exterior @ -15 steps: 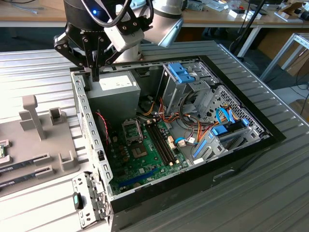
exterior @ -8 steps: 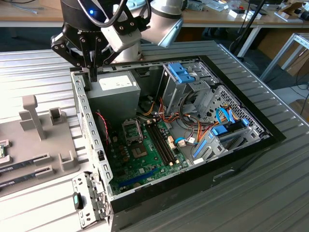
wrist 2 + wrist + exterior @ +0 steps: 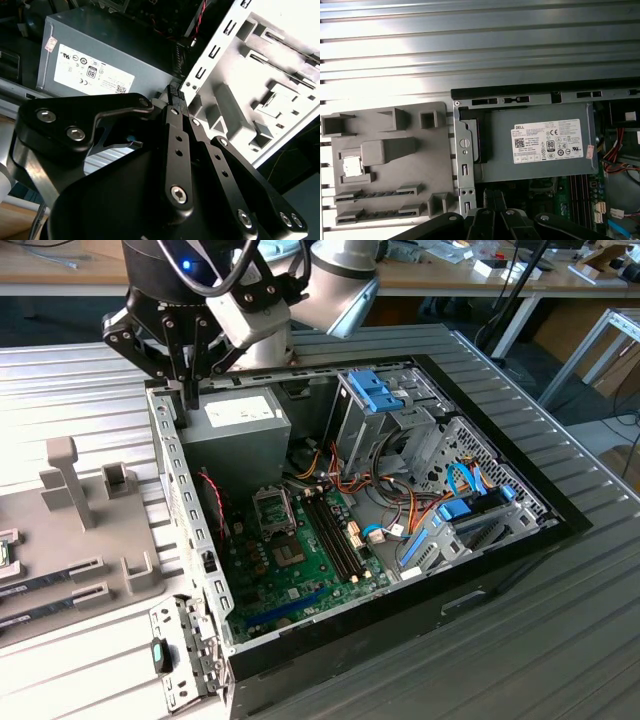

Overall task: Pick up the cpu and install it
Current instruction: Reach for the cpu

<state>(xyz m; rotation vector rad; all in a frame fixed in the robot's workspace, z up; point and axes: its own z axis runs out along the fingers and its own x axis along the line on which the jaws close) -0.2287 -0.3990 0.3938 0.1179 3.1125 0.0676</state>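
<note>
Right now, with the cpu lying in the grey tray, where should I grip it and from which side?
Come straight down from above and pinch two opposite edges of the cpu. It lies flat, metal plate up, in a recess of the grey tray, so probably only its edges offer purchase.

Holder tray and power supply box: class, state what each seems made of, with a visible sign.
Holder tray: likely matt grey plastic; dull, uniform moulded blocks and slots. Power supply box: probably sheet metal, satin grey; thin folded edges, faint sheen.
</note>
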